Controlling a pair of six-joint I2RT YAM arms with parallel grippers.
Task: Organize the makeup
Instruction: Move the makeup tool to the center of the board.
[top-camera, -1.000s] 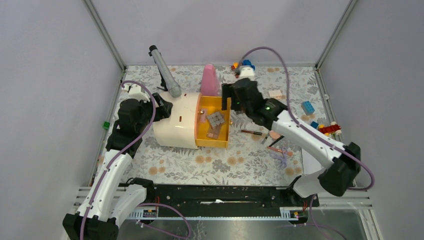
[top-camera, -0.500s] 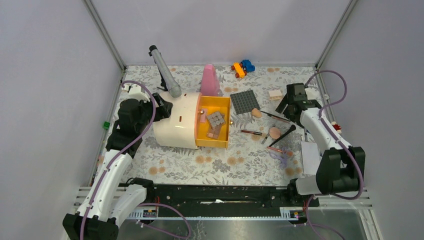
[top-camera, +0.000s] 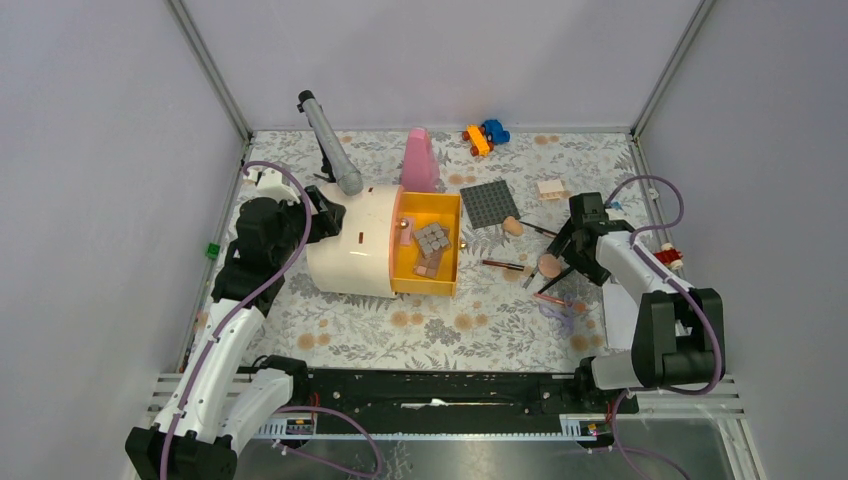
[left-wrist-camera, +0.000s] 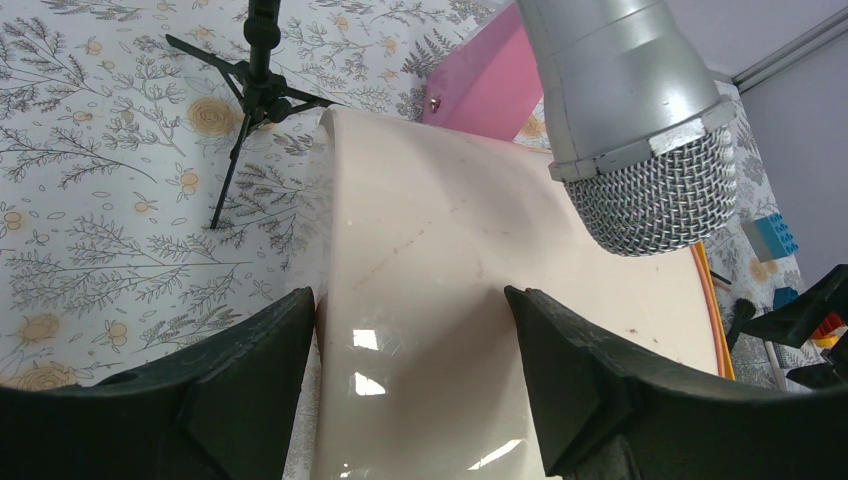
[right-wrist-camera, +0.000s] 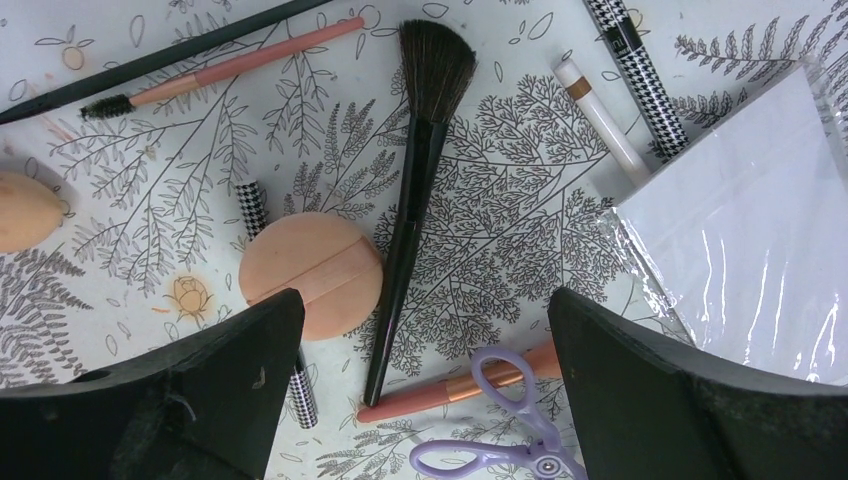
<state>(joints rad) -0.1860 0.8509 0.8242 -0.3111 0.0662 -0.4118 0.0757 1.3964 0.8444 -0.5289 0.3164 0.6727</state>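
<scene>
The makeup lies loose on the flowered cloth at the right. It includes a round peach puff, a black brush, a peach egg sponge, a pink-handled spoolie and a pink pencil. My right gripper hangs open just above the puff and brush, holding nothing. A yellow drawer stands pulled out of a cream case and holds a grey palette. My left gripper hovers open over the case's far left end.
A microphone on a stand leans over the case. A tall pink cone bottle, a grey studded plate and toy bricks sit at the back. Purple scissors, a white packet and houndstooth tubes lie nearby.
My right arm has swung from over the drawer to the right, then come in low over the puff and brush with its jaws wide. The left arm has not moved.
</scene>
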